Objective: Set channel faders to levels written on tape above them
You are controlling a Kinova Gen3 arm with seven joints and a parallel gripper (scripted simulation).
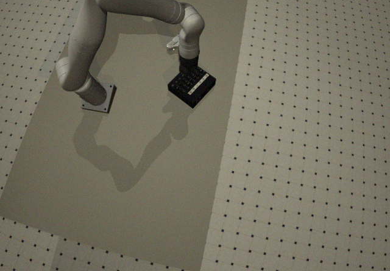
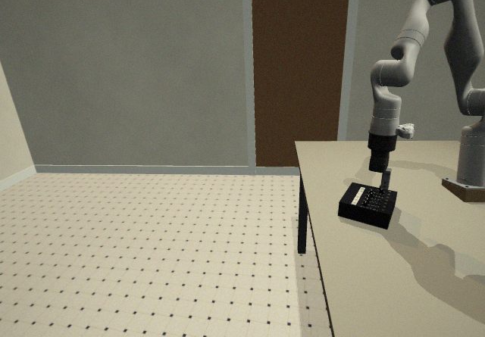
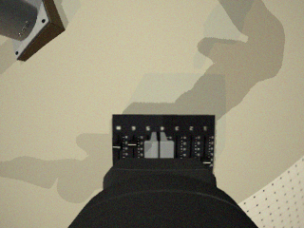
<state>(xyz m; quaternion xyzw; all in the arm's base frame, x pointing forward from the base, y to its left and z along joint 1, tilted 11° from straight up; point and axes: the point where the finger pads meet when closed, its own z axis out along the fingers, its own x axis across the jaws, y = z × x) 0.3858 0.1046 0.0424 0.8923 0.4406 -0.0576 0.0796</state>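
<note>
From the top, the black lighting desk [image 1: 192, 86] stands on the beige tabletop [image 1: 141, 167], well apart from the arm's base plate [image 1: 107, 106], and the arm reaches down over its fader side. From the exterior view, the tool [image 2: 385, 185] is fully closed with nothing between its fingers, and its tip is at the desk's top face near the tabletop's edge. In the wrist view, the 2 pale fingers are pressed together over the middle faders, and the levels on the tape are too small to read.
</note>
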